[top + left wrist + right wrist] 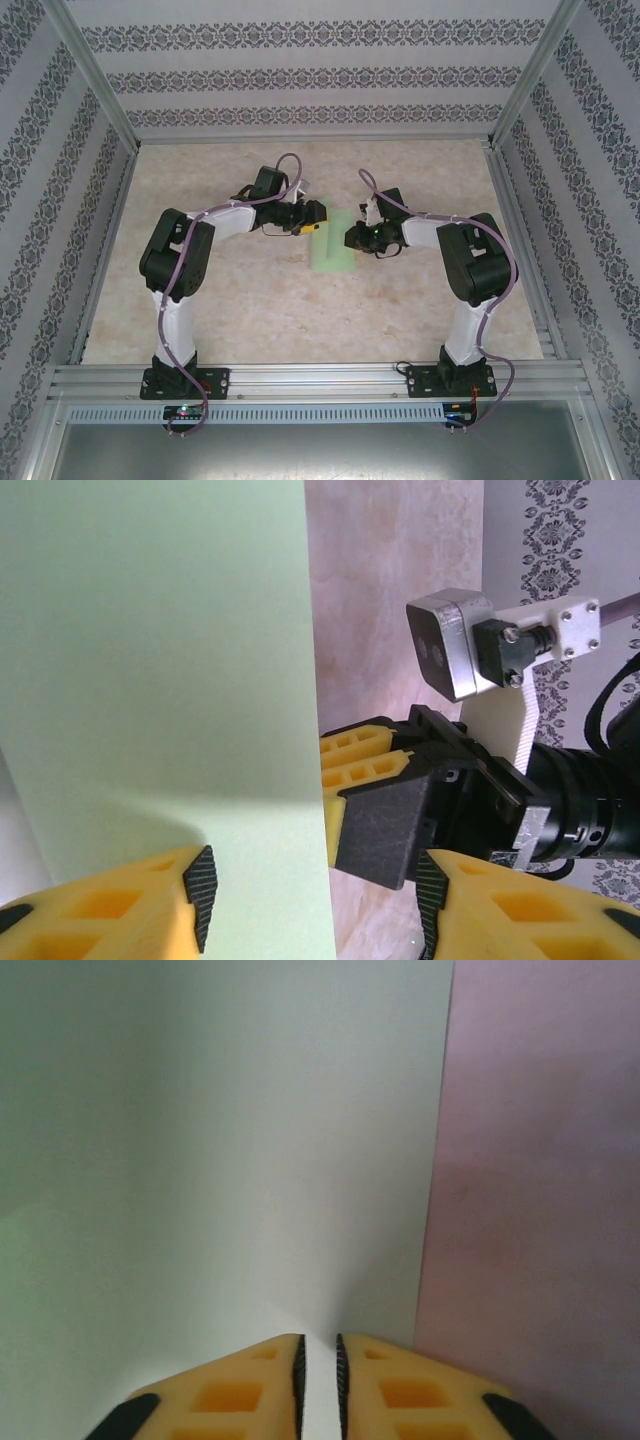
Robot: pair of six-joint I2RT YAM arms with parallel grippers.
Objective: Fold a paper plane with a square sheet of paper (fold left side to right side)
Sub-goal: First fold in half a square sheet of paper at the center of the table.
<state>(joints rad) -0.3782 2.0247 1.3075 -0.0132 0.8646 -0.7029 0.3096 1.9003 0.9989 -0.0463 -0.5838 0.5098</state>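
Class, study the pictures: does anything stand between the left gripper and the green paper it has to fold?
Nothing visible does. The left gripper is open at the paper, whose edge runs between its jaws. The right gripper sits close at that same edge, crowding the space beside one jaw but not covering the paper.

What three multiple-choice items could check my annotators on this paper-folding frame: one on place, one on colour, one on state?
1. Where does the paper sheet lie? A between the two arms' jaws; B beside the left base; C on the rail.
2. Its colour? A pink; B light green; C white.
3. The left jaws stand: A open; B shut on the sheet; C shut on nothing.
Key: A, the top view shows it between them; B, pale green in the left wrist view; A, the pads there stand wide apart.
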